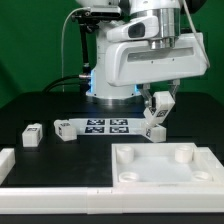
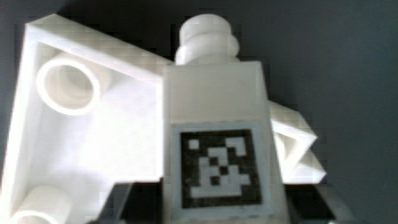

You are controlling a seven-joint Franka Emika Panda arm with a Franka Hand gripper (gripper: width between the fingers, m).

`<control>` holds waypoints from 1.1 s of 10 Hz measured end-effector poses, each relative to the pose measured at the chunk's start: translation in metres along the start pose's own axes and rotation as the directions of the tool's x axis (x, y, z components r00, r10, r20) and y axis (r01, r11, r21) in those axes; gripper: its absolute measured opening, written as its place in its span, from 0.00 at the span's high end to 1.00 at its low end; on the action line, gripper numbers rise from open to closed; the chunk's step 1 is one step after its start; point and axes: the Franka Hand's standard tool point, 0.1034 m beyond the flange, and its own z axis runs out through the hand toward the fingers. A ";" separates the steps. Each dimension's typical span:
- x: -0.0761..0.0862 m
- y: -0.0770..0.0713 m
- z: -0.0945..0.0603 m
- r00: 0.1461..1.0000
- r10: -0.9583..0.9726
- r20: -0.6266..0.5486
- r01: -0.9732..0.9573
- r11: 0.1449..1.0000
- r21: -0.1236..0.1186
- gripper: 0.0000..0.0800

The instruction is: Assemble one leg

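Observation:
My gripper (image 1: pixel 158 107) is shut on a leg (image 1: pixel 155 124), a small white chunky block with a black-and-white tag. It hangs just above the far edge of the large white square tray (image 1: pixel 170 165) with round corner sockets. In the wrist view the held leg (image 2: pixel 217 120) fills the middle, its tag facing the camera and its stepped peg end pointing away, beside a tray corner socket (image 2: pixel 68 80). My gripper (image 2: pixel 217 205) clamps the leg at its tagged end. A second leg (image 1: pixel 33 134) lies on the black table at the exterior view's left.
The marker board (image 1: pixel 100 126) lies flat behind the tray, with another small white tagged block (image 1: pixel 63 128) at its left end. A low white wall (image 1: pixel 40 176) runs along the front left. The robot base (image 1: pixel 110 85) stands at the back.

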 end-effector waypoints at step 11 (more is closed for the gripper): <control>0.113 -0.009 0.013 0.999 -0.010 -0.052 0.013 0.999 0.052 0.63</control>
